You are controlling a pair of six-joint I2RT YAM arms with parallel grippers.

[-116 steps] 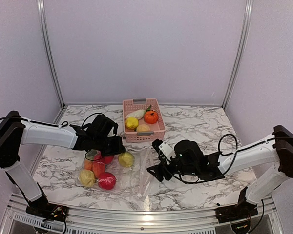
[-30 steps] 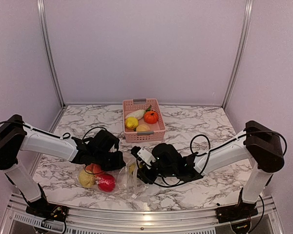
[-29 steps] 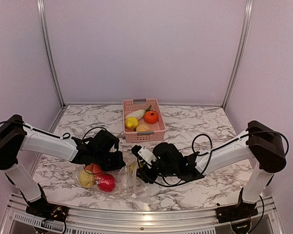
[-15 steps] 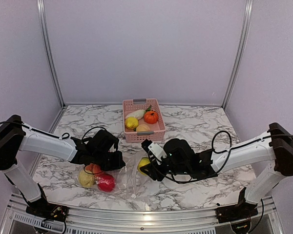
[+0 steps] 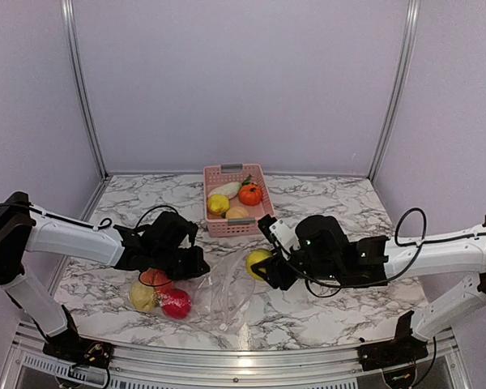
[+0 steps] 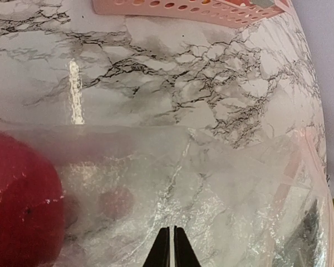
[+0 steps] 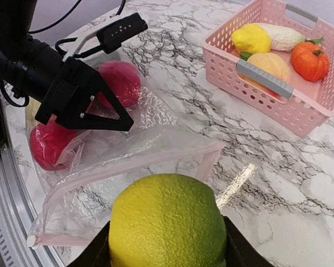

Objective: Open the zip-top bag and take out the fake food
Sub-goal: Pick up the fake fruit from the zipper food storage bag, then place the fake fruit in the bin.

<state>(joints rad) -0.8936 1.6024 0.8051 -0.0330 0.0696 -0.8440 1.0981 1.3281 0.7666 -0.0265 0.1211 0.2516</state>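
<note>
The zip-top bag [image 5: 227, 293] lies open on the table, its mouth towards the right. It still holds a red fruit [image 5: 176, 302], a yellow one [image 5: 142, 297] and a reddish-orange one [image 5: 152, 278]. My left gripper [image 5: 196, 267] is shut on the bag's upper film; in the left wrist view its tips [image 6: 171, 236] pinch the plastic [image 6: 222, 189]. My right gripper [image 5: 267, 271] is shut on a yellow-green citrus fruit [image 5: 257, 262] and holds it just outside the bag's mouth. The fruit [image 7: 167, 222] shows at the bottom middle of the right wrist view, with the bag [image 7: 128, 161] beyond it.
A pink basket [image 5: 264, 219] stands behind the bag and holds a yellow lemon [image 5: 218, 204], a white radish [image 5: 227, 190], an orange pumpkin [image 5: 250, 194] and a pale orange fruit [image 5: 238, 213]. It also shows in the right wrist view [image 7: 267, 78].
My right gripper has drawn the yellow-green fruit out of the bag and moved right and back, away from its mouth. The left gripper has kept its hold on the bag.
</note>
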